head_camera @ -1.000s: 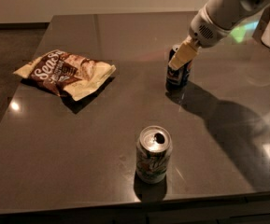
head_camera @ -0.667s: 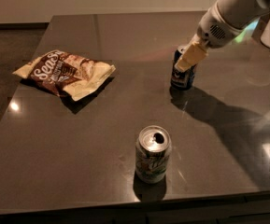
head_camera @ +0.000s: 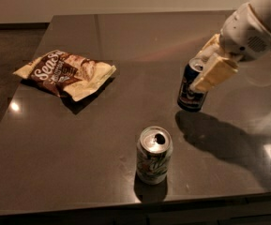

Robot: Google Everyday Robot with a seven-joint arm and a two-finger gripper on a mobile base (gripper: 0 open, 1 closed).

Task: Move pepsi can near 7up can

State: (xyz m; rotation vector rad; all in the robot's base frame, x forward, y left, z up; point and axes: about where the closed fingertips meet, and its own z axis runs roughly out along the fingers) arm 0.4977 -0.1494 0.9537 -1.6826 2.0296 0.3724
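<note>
At the far left of your view, a crumpled snack bag (head_camera: pixel 64 74) in brown and cream lay flat on the dark tabletop (head_camera: pixel 79 144), near the left edge and well apart from both cans. A small bright glint of light sat on the table surface in front of the bag's left end.

Moving right, the 7up can (head_camera: pixel 154 156) stood upright near the front edge of the table, roughly mid-width. Its silver top faced up with the opening showing, and its pale side carried green markings. Nothing touched it.

Farther right and a little farther back, you had the pepsi can (head_camera: pixel 187 95), dark blue with its round logo toward the camera. It leaned slightly, its silver top tipped toward the right. It was near the 7up can but not beside it, with a clear strip of bare table between them. From this angle you could not tell whether its base rested on the table or hung just above it. A broad dark shadow spread on the table to the lower right of it.

The gripper (head_camera: pixel 200 71) was clamped on the pepsi can: one cream finger (head_camera: pixel 214 74) crossed the front of the can's upper part and the other sat behind its rim. The white arm (head_camera: pixel 254 27) came in from the upper right corner, angled down and to the left toward the can.
</note>
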